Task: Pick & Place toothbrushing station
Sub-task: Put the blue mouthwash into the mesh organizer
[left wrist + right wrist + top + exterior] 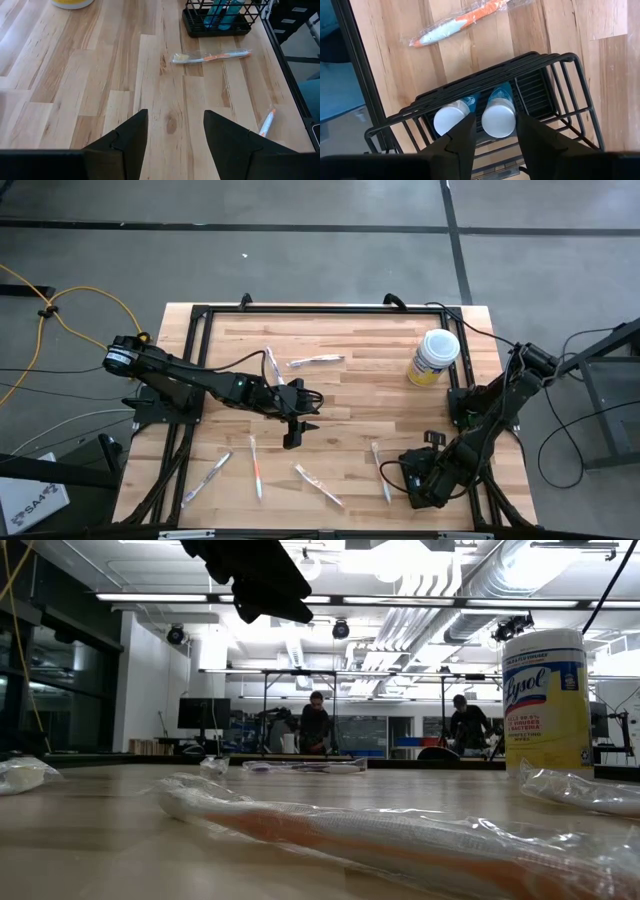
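The toothbrushing station is a small black wire basket (520, 95) holding two blue bottles with white caps (498, 120). It stands on the table near the front right corner. It also shows in the left wrist view (220, 20). In the high view my right gripper (420, 477) mostly covers it. My right gripper (492, 142) is open just above the basket, one finger on each side of one white cap, and I see no touch. My left gripper (295, 428) is open and empty above bare wood near the table's middle (175, 140).
Several wrapped toothbrushes lie about the table: (315, 360), (255, 465), (318, 485), and one beside the basket (382, 470) (460, 22). A yellow canister with a white lid (434, 356) stands at the back right. A black frame rail (360, 75) runs close beside the basket.
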`<act>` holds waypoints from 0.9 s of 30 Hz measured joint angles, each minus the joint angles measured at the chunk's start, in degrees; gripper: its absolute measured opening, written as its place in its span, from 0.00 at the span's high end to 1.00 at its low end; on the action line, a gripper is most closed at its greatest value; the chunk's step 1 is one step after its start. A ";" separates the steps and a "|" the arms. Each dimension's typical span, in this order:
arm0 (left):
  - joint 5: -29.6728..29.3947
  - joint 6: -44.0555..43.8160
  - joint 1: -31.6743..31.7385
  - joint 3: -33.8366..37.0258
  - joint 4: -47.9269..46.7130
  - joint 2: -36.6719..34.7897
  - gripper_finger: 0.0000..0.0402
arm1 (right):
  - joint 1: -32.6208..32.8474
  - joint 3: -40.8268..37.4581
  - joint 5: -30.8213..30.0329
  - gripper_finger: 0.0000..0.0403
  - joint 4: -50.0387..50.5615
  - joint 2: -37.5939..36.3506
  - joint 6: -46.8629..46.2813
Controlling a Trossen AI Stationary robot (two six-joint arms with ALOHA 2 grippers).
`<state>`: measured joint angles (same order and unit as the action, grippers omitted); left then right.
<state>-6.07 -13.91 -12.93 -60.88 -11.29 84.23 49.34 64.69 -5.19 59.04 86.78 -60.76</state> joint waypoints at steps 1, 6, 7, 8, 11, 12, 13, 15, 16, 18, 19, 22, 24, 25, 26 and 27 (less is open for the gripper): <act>0.00 0.00 -0.02 0.00 0.00 0.00 0.54 | 0.00 0.00 -0.19 0.68 0.04 0.00 0.40; 0.00 -0.02 -0.01 0.00 -0.01 0.00 0.54 | 0.00 0.00 -0.46 0.68 0.25 0.00 1.06; 0.00 0.00 -0.01 0.00 -0.01 0.00 0.54 | 0.00 0.00 -0.48 0.68 0.25 0.01 1.08; 0.00 -0.02 -0.02 0.00 -0.01 0.00 0.54 | 0.00 0.00 -0.50 0.68 0.29 0.02 1.13; 0.00 -0.01 -0.02 0.00 -0.02 0.00 0.54 | -0.27 0.00 -0.51 0.68 0.46 -0.08 2.34; 0.00 0.00 -0.02 0.00 0.00 0.00 0.54 | -0.61 0.00 -0.43 0.68 0.48 -0.13 2.51; 0.00 -0.02 -0.01 0.00 -0.01 0.00 0.54 | -0.99 0.00 -0.25 0.68 0.50 -0.15 2.62; 0.00 -0.02 -0.02 0.00 0.00 0.00 0.54 | -1.71 0.02 0.28 0.68 0.46 -0.19 3.47; -0.01 -0.01 -0.02 0.00 0.00 0.00 0.54 | -1.89 0.02 0.48 0.68 0.47 -0.22 3.86; 0.00 -0.02 -0.02 0.00 0.00 0.00 0.54 | -2.18 0.02 0.89 0.68 0.57 -0.22 4.07; 0.00 -0.02 -0.01 0.00 0.00 0.00 0.54 | -2.26 0.02 1.10 0.68 0.55 -0.22 4.07; 0.00 0.00 -0.01 0.00 -0.02 0.00 0.54 | -2.64 0.02 1.40 0.68 0.53 -0.28 4.60; 0.00 -0.01 -0.02 0.00 -0.02 0.00 0.54 | -2.64 0.02 1.73 0.68 0.51 -0.30 4.66; 0.00 -0.02 0.00 0.00 -0.02 0.00 0.54 | -2.64 0.02 1.87 0.68 0.48 -0.31 4.48; 0.00 0.00 0.00 0.00 -0.02 0.00 0.54 | -2.64 0.02 2.06 0.68 0.48 -0.31 4.22; 0.00 0.00 -0.01 0.00 -0.02 0.00 0.54 | -2.64 0.02 2.29 0.68 0.48 -0.31 3.98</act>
<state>-6.07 -13.91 -12.94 -60.88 -11.30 84.23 46.70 64.71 -2.91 59.53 86.48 -56.78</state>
